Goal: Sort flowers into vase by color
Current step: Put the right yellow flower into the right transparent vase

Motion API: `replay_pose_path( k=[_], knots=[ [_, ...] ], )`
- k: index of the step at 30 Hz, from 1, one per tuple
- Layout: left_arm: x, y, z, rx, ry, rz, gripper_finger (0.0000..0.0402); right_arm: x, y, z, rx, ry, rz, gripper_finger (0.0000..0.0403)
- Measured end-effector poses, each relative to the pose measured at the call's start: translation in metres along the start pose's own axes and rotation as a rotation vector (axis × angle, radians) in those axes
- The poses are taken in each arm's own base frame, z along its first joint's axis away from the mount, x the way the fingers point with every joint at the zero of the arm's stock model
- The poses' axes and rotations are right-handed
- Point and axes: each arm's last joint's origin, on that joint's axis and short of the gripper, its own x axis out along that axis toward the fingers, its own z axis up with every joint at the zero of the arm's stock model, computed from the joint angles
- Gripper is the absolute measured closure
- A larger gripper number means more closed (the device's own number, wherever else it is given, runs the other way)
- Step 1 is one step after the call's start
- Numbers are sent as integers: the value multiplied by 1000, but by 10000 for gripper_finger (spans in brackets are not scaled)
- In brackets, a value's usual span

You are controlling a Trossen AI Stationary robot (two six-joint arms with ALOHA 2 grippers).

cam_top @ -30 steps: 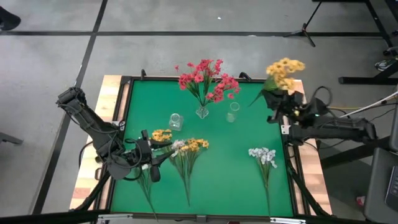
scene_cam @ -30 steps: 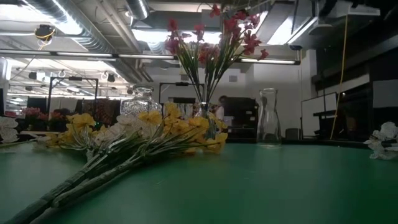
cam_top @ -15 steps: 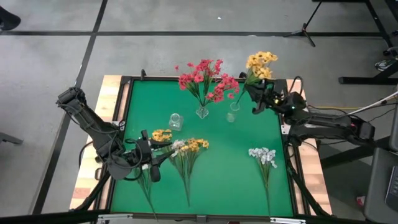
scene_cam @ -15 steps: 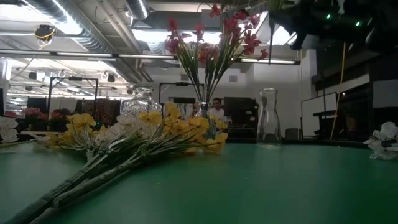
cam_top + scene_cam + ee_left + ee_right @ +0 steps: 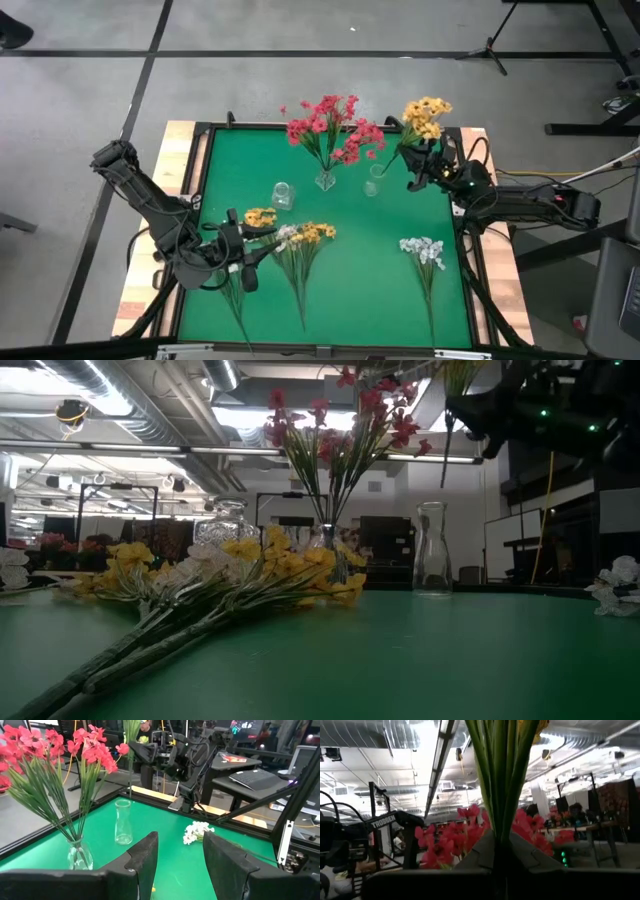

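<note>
yellow sprig hangs over the empty vase

high view: the right claw [image 5: 412, 165], clamped on a yellow flower sprig [image 5: 424, 116], is near the counter's far right corner, with the stem angled down toward the narrow empty vase [image 5: 375, 180]. the pink flowers [image 5: 330, 125] already stand in a vase [image 5: 325, 180] at the far edge's middle. more yellow flowers [image 5: 310, 235] and white flowers [image 5: 423, 250] lie on the green counter [image 5: 380, 280]. the left claw [image 5: 243, 245] waits near the counter's left edge by the lying yellow bunch.

low view: the sprig's stem end hangs above the narrow mouth of the carafe-shaped vase; a slanted stem could miss it or knock the light glass over.

left wrist view: the left claw's fingers [image 5: 145, 855] stand apart, holding nothing.

right wrist view: green stems [image 5: 500, 780] rise from between the closed fingers; a loose grip could let them twist.
</note>
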Motion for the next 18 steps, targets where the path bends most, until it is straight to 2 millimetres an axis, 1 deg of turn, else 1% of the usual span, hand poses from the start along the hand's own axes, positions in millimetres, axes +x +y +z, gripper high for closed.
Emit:
replay_pose_path(
  k=[5, 8, 11, 18],
  knots=[
    [0, 0, 0, -2, -2, 3, 249, 1, -1, -4, -17, 10, -16, 389],
    [0, 0, 0, -3, -4, 8, 249, 2, -3, -11, -16, 40, -22, 385],
    [0, 0, 0, -3, -4, 8, 249, 4, -3, -14, -18, 30, -19, 381],
    [0, 0, 0, -1, -4, 9, 249, 7, -7, -29, -34, 58, -30, 387]
  ],
)
